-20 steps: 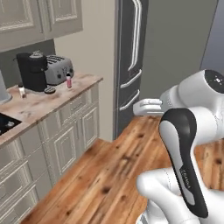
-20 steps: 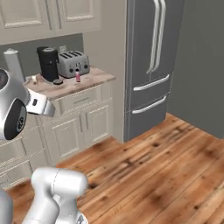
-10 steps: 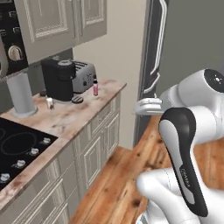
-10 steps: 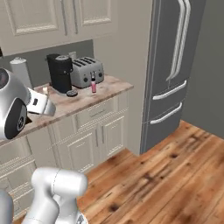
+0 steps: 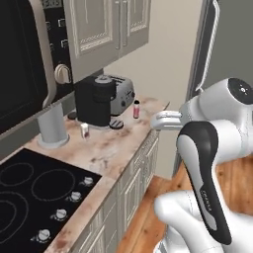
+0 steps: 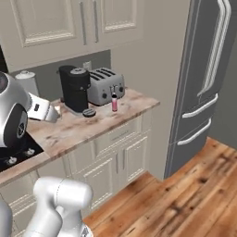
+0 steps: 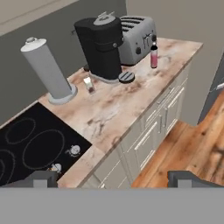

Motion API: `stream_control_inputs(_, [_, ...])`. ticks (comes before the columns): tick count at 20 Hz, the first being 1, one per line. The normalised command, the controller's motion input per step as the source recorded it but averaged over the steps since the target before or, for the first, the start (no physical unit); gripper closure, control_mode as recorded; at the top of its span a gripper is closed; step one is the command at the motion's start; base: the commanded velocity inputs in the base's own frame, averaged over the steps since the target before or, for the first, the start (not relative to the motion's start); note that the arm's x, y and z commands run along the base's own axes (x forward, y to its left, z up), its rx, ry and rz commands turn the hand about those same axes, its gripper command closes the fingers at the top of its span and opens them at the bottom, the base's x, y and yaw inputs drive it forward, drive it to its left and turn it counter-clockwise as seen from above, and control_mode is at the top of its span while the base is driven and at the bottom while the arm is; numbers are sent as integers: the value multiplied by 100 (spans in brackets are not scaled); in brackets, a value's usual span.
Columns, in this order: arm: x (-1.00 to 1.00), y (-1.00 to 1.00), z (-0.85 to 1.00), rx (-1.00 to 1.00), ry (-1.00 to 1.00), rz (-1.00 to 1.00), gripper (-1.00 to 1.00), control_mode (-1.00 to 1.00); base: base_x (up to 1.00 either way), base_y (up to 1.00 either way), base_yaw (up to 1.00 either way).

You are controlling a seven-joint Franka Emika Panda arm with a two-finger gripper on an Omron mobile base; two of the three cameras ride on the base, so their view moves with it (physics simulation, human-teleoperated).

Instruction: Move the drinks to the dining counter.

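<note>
Step in hand: the approach to the first drink is judged to be under way; nothing has been picked up.
Pincer: the two dark finger tips of the gripper (image 7: 112, 177) are seen spread wide apart at the bottom of the hand view, with nothing between them; released.
Pink drink: the small pink bottle with a dark cap (image 7: 154, 56) stands upright well ahead of the pincer and to its right, just beside the silver toaster (image 7: 136, 39).
Clear drink: the small whitish-clear bottle (image 7: 89, 84) stands ahead and slightly left, between the black coffee machine (image 7: 103, 46) and the tall grey cylinder (image 7: 47, 70).
Below the pincer: the wooden floor and cabinet fronts; ahead and to the left, the marbled counter (image 7: 113, 109) and the black cooktop (image 7: 30, 148).
Next move: a reach forward and down onto one bottle is judged to be called for, the jaws kept wide until they straddle it.
</note>
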Motion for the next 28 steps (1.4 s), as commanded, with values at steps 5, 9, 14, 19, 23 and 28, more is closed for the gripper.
stream_control_inputs(5, [0, 0, 0, 0, 0, 0, -100, 100, 62, 3, 22])
stream_control_inputs(9, [0, 0, 0, 0, 0, 0, -100, 100, 61, 1, 35])
stream_control_inputs(14, [0, 0, 0, 0, 0, 0, -100, 100, 49, 14, 41])
stream_control_inputs(19, [0, 0, 0, 0, 0, 0, -100, 100, 39, -1, 26])
stream_control_inputs(23, [0, 0, 0, 0, 0, 0, -100, 100, 31, -21, 17])
stream_control_inputs(28, [0, 0, 0, 0, 0, 0, -100, 100, 14, -86, 3])
